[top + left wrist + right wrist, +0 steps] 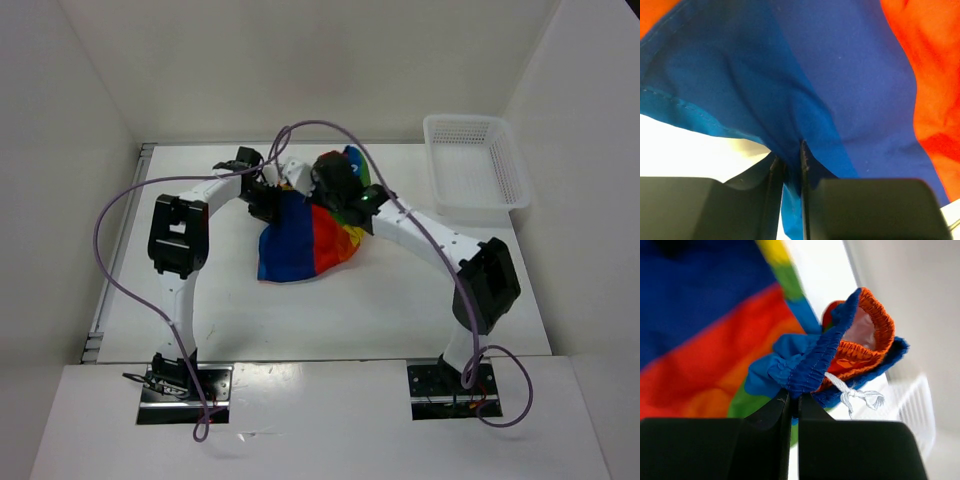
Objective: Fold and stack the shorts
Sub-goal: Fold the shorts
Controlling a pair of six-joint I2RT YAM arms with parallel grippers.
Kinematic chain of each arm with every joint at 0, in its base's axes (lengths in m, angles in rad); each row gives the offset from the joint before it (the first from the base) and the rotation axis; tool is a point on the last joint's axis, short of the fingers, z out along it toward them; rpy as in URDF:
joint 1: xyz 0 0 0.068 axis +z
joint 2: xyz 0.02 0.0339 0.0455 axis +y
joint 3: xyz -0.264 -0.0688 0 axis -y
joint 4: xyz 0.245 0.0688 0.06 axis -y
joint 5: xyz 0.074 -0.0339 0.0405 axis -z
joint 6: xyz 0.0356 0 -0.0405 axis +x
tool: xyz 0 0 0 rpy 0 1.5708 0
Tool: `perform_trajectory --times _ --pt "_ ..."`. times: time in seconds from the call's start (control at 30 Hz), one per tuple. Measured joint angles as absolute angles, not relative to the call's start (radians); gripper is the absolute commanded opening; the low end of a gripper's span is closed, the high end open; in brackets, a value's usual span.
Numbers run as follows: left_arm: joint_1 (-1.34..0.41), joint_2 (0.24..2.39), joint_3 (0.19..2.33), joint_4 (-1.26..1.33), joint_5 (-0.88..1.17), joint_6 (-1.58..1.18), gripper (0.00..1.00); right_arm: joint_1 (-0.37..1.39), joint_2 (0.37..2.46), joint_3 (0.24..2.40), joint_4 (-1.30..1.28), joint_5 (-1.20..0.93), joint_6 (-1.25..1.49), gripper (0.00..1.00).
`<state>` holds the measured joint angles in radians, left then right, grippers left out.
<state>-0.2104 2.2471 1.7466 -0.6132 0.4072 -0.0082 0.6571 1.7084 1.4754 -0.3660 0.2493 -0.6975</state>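
Observation:
The rainbow-striped shorts [300, 243] lie mostly spread on the middle of the table, lifted only at my right gripper, blue and red panels lowest. My left gripper [268, 197] is shut on a blue fold of the shorts [840, 75], pinched between its fingers. My right gripper [335, 180] is shut on the blue elastic waistband [810, 365]; the white drawstring [857, 395] dangles beside it. In the top view the gripper fingers are hidden by the wrists and cloth.
A white mesh basket [476, 166] stands at the back right of the table, also seen blurred in the right wrist view [910, 405]. White walls close in the left, back and right. Purple cables loop above both arms.

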Motion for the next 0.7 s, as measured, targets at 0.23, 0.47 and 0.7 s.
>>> perform_trajectory --times 0.23,0.47,0.7 --pt "-0.187 2.234 1.691 -0.578 0.506 -0.009 0.22 0.865 1.796 1.481 -0.361 0.238 -0.73 0.0" --pt "-0.133 2.228 1.637 -0.564 0.614 -0.023 0.19 0.94 1.942 1.59 -0.364 0.192 -0.683 0.0" --pt "-0.105 2.225 1.609 -0.56 0.67 -0.032 0.19 0.95 2.0 1.646 -0.368 0.125 -0.582 0.0"
